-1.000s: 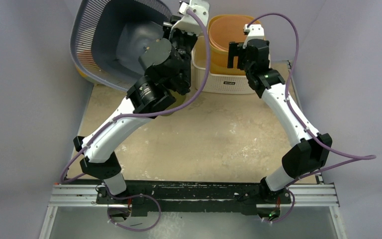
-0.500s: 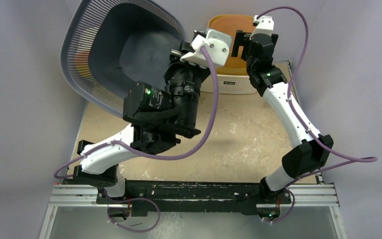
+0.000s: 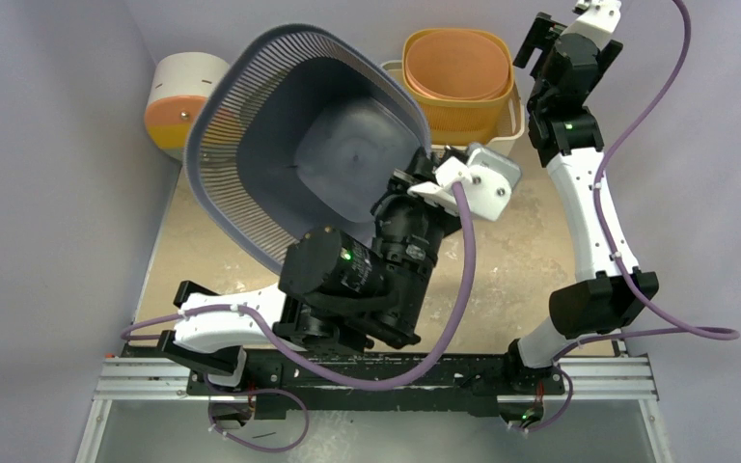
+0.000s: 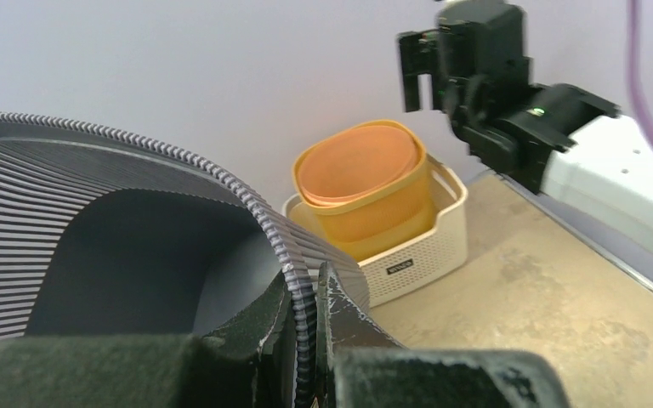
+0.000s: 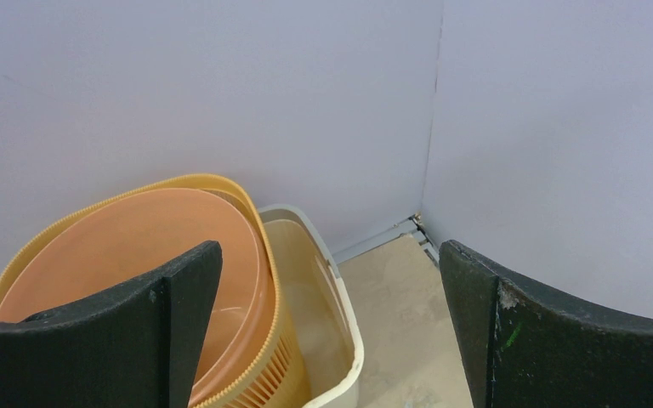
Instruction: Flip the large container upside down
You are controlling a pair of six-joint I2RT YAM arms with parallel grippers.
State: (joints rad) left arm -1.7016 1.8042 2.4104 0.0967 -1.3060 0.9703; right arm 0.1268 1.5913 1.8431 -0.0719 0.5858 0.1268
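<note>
The large container (image 3: 280,125) is a grey slatted tub, held off the table and tilted so its opening faces up toward the top camera. My left gripper (image 3: 423,176) is shut on its ribbed rim at the tub's right side. In the left wrist view the rim (image 4: 299,280) runs between the two fingers of that gripper (image 4: 306,293), and the tub's dark inside (image 4: 93,246) fills the left. My right gripper (image 3: 538,40) is raised high at the back right, open and empty; its wrist view shows the fingers wide apart (image 5: 330,251).
A yellow slatted basket (image 3: 458,72) with an orange bowl inside sits in a white perforated basket (image 3: 515,118) at the back, below my right gripper. A white and orange cylinder (image 3: 178,96) lies at the back left. Grey walls close in on three sides.
My left arm has drawn back, carrying the tilted grey container from the back left toward the middle. My right arm has risen toward the back right corner.
</note>
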